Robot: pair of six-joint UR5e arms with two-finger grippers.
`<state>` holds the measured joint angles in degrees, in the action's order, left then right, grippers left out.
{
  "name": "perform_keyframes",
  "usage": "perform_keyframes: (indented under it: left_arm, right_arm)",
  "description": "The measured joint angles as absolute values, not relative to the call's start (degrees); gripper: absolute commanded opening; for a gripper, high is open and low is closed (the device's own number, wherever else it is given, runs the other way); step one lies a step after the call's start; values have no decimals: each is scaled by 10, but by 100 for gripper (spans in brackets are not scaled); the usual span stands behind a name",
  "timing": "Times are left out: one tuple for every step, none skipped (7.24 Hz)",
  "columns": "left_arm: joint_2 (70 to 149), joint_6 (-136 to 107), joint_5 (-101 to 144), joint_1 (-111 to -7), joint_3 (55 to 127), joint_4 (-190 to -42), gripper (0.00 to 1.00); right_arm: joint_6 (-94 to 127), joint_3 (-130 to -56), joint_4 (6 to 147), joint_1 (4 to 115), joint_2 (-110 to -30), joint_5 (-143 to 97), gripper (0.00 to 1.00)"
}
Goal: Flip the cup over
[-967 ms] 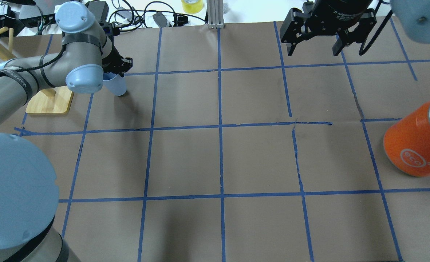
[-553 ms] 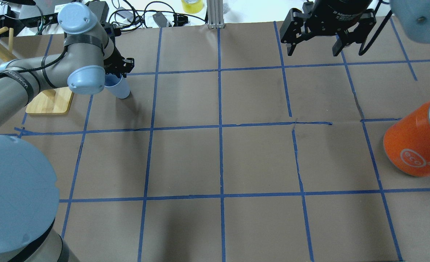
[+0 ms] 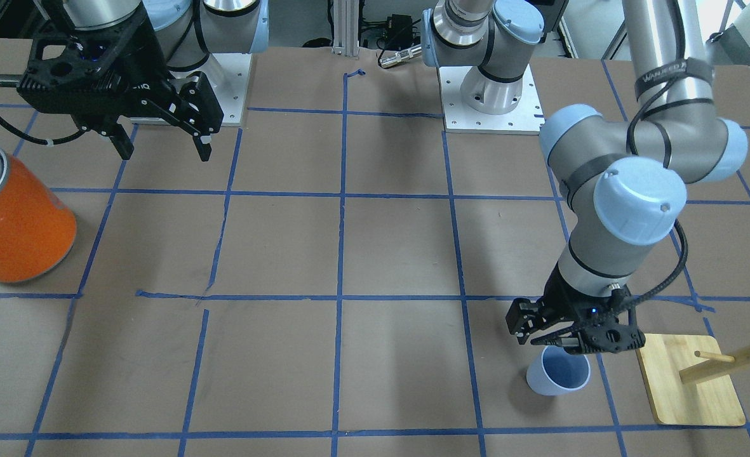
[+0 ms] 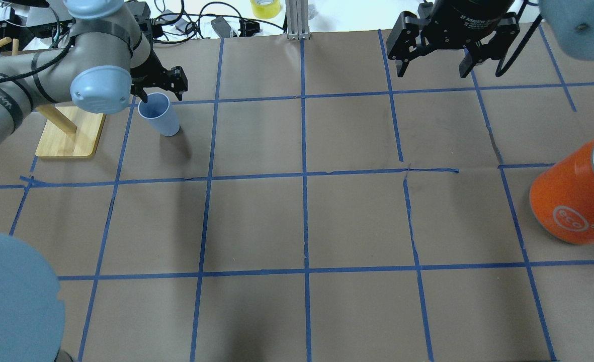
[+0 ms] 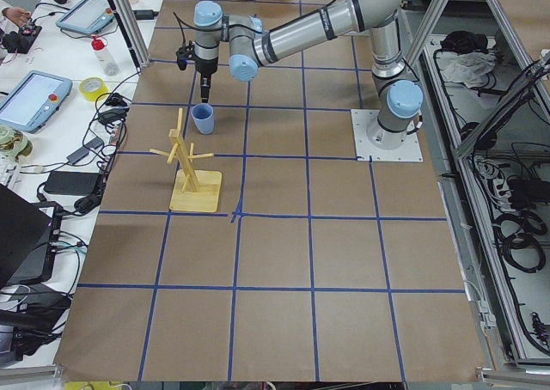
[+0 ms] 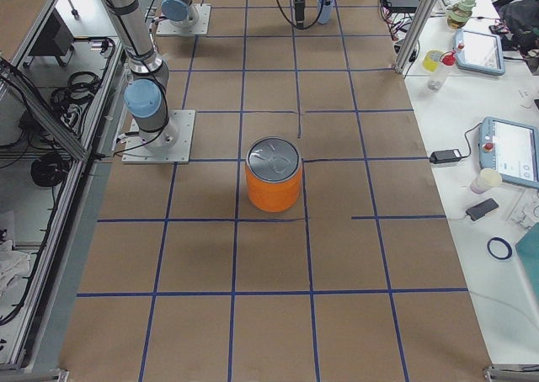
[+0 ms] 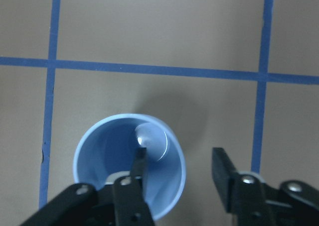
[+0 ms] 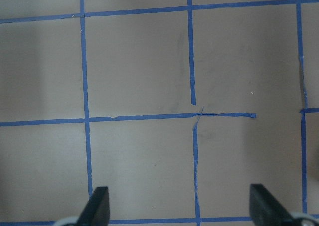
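Observation:
The cup point(image 4: 160, 114) is a small pale blue tumbler. It stands upright, mouth up, near the table's far left; it also shows in the front view point(image 3: 559, 372) and the exterior left view point(image 5: 203, 118). My left gripper point(image 4: 158, 91) is open just above its rim. In the left wrist view the cup point(image 7: 107, 151) lies below, with one finger point(image 7: 140, 162) over its inside and the other outside the rim. The gripper point(image 3: 564, 337) holds nothing. My right gripper point(image 4: 430, 68) is open and empty, high over the far right of the table.
A large orange can point(image 4: 573, 198) with a silver top stands at the right edge. A wooden peg rack on a bamboo base point(image 4: 70, 133) stands just left of the cup. Cables and gear lie beyond the table's far edge.
The left gripper held the tilted cup by its rim; now the cup stands free and upright, and the gripper has opened and lifted. The left arm's elbow has swung back. The right arm has not moved.

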<state>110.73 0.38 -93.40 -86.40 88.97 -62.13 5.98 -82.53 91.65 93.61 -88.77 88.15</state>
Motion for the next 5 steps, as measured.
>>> perform_keyframes:
  left_arm:
    - [1066,-18,-934,-891,887,-696,92]
    - [1028,-47,-933,-925,884,-757,92]
    - [997,-64,-931,-948,883,-802,93]
    - [968,-68,-930,-957,882,-829,97]
    - [941,-68,-931,-959,878,-842,98]
  right_arm:
    - [60,-825,916,936,-888,882,100]
    - [60,-825,916,936,-888,882,100]
    - [60,-825,916,936,-888,882,100]
    - [59,-826,916,936,-888,882,100]
    - [59,-826,916,936,-888,882,100]
